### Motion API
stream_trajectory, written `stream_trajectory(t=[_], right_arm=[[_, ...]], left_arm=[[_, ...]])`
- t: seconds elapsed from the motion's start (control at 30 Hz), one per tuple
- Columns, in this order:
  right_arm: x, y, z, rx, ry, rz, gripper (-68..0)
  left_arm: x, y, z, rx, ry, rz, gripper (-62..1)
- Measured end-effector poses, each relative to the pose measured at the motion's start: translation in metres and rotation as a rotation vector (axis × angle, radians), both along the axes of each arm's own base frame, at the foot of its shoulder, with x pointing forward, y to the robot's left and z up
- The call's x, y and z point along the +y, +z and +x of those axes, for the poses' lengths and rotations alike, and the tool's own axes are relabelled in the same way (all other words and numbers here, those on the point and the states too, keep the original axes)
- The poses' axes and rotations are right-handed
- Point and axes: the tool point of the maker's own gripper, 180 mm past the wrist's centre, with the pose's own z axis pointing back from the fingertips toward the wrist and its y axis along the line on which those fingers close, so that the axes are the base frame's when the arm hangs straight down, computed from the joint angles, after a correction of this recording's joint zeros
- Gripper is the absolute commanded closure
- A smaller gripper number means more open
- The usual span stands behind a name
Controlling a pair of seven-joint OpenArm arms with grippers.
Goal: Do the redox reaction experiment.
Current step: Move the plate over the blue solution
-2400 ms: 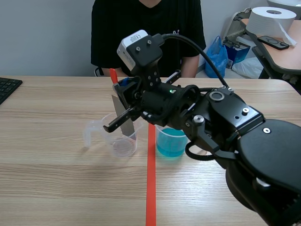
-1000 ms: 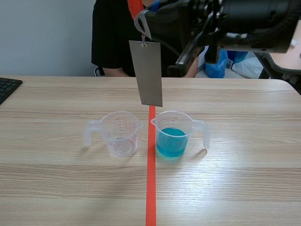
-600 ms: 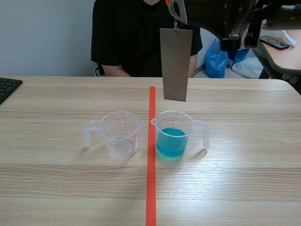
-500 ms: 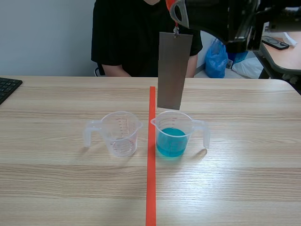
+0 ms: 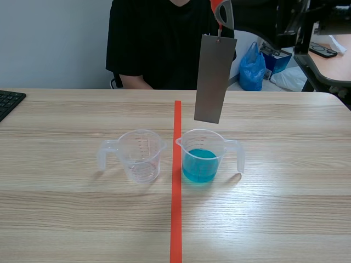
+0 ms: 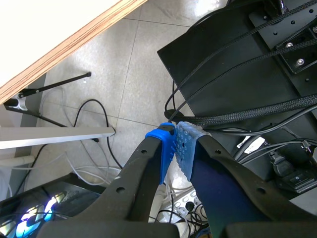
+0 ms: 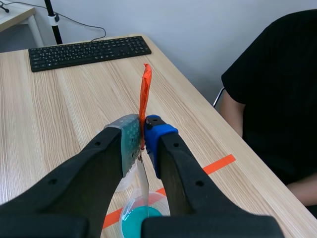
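Two cups stand on your bench (image 5: 66, 208): an empty cup (image 5: 140, 155) and a cup of blue liquid (image 5: 202, 156). The scene view shows the grey metal plate (image 5: 214, 79) hanging above the blue one, its holder cut off. The right wrist view shows your right gripper (image 7: 142, 136) pinching the plate's orange strap (image 7: 145, 96). Your left gripper (image 6: 174, 148) is closed on nothing, facing the floor.

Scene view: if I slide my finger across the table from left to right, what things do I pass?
The keyboard → clear measuring cup → orange-red tape line → cup of blue liquid.
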Motion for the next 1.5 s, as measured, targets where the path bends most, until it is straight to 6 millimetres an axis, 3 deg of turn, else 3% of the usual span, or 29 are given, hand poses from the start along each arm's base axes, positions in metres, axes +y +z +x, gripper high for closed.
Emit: stream_trajectory(t=[0.47, 0.8, 0.97, 1.1, 1.33, 1.5], right_arm=[[0.005, -0.019, 0.003, 0.069, 0.004, 0.016, -1.5], [0.005, -0.022, 0.004, 0.078, 0.002, -0.001, -1.5], [0.009, -0.025, 0.003, 0.093, 0.007, -0.002, -1.5], [0.011, -0.025, 0.003, 0.093, 0.008, 0.005, -1.5], [0.011, -0.025, 0.003, 0.093, 0.009, 0.004, -1.5], [0.011, -0.025, 0.003, 0.093, 0.009, 0.004, -1.5]], left_arm=[[-0.003, 0.013, 0.014, -0.087, -0.013, -0.045, -4.0], [0.018, 0.026, 0.033, -0.137, 0.017, -0.045, -4.0], [0.044, 0.049, 0.063, -0.227, 0.03, -0.056, -4.0], [0.054, 0.082, 0.098, -0.33, 0.008, -0.162, -4.0], [0.031, 0.138, 0.178, -0.357, -0.127, -0.521, -4.0], [0.021, 0.19, 0.235, -0.56, -0.205, -0.544, -4.0]])
